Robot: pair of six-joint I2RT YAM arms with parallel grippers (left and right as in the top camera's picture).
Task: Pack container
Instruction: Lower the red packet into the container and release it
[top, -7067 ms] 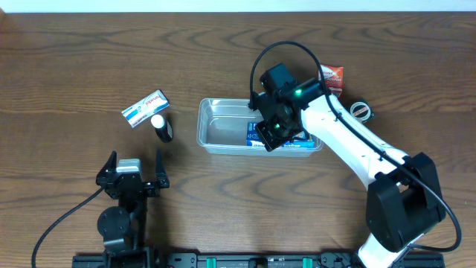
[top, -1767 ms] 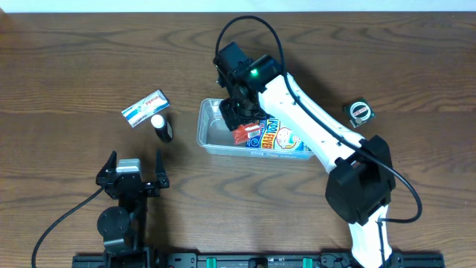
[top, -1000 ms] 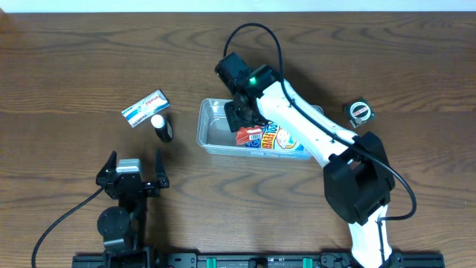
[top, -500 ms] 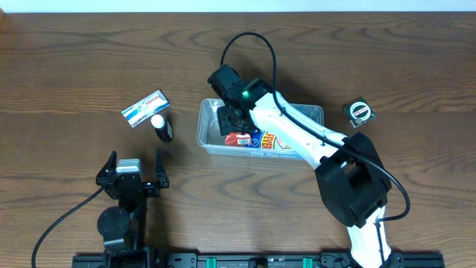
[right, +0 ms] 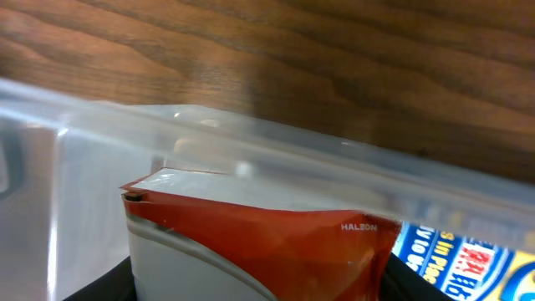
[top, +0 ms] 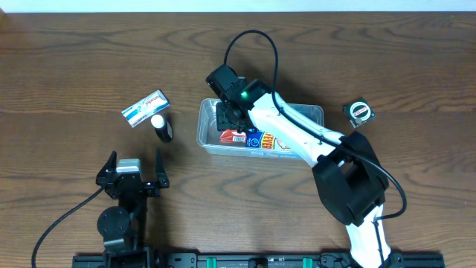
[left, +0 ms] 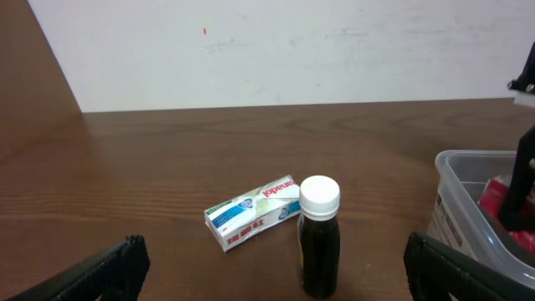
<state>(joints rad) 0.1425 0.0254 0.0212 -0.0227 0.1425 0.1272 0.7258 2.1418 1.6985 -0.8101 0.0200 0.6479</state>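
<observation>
The container is a clear shallow tub at the table's middle; its wall fills the right wrist view. A blue-and-white flat box lies inside it. My right gripper reaches down into the tub's left part, shut on a red-and-white packet. The packet stands between the dark jaws, with the flat box behind it. My left gripper rests near the front left, open and holding nothing, its jaws wide apart at the bottom of the left wrist view.
A small white-and-blue carton and a black bottle with a white cap sit left of the tub; both show ahead of the left gripper. A tape measure lies right of the tub.
My right gripper has carried the red packet leftward into the tub's left part. The left arm has not moved.
</observation>
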